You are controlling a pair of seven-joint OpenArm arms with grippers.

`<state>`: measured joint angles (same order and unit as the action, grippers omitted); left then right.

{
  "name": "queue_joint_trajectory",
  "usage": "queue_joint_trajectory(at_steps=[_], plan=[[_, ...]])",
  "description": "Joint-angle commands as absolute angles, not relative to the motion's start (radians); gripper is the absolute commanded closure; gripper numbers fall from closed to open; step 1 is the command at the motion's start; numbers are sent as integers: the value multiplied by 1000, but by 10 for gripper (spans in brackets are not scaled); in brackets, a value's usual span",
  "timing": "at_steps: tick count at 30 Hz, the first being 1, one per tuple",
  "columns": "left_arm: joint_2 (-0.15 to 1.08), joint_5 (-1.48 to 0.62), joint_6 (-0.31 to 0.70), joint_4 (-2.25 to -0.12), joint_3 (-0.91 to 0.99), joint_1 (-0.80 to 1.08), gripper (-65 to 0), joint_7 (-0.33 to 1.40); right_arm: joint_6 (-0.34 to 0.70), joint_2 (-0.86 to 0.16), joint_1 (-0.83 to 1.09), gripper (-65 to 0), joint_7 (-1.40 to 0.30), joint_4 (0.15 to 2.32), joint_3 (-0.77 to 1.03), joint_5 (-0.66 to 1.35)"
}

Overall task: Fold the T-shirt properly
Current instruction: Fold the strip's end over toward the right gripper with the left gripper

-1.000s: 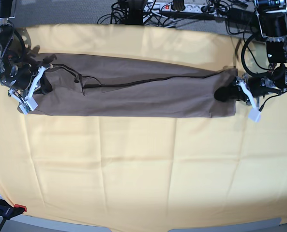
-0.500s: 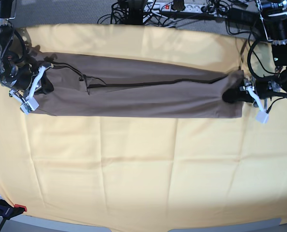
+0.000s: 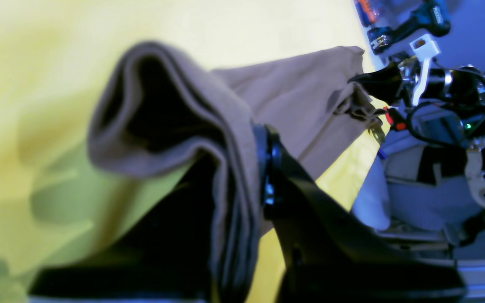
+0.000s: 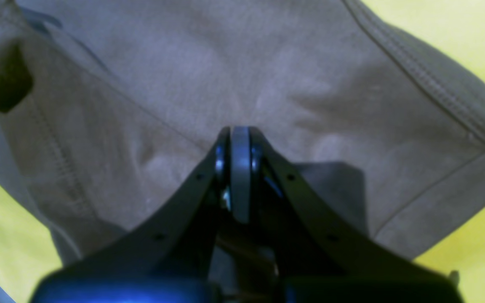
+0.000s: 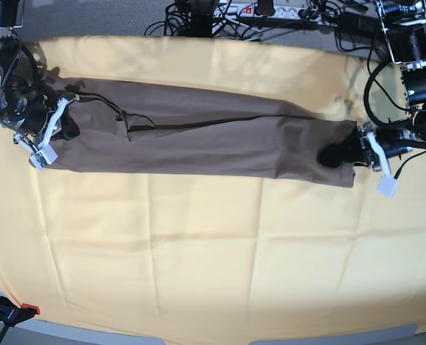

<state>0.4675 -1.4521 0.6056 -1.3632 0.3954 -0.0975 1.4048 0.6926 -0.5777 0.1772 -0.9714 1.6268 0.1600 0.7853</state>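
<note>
The soft taupe T-shirt [image 5: 213, 140] lies as a long, narrow folded band on the creased yellow cloth [image 5: 213, 251]; the left gripper [image 5: 340, 154] pinches its bunched end between black fingers; the right gripper [image 5: 63, 123] clamps the opposite stitched end.

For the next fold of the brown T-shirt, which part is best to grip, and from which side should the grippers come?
Grip the T-shirt at its two short ends, where the left gripper and right gripper are shut on it now. It lies as a long, narrow band across the yellow cloth, so coming in from each end, along its length, probably keeps it taut and the layers together.
</note>
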Motion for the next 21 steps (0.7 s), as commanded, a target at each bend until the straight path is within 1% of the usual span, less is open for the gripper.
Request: queue_joint_trajectory(at_steps=[1,7,10,16,21], plan=[[467,-1484,605,-1401,404,-116,0,1396,691,-593,168,0,-966,1634,165,788],[363,-1484,606,-1499,387,-109,0,1396,691,-593,169,0,-960,1634,165,787],[311,-1484,615,-1500,352,-104,0,1396,691,-593,169,0,-960,1634,165,788],[212,-1484,684,-1499,264,-95,0,1396,691,-593,168,0,-960,1634,165,788],[133,-1467,689,-1499,242,-95,0,1380,691,-593,169,0,-961,1634,165,787]])
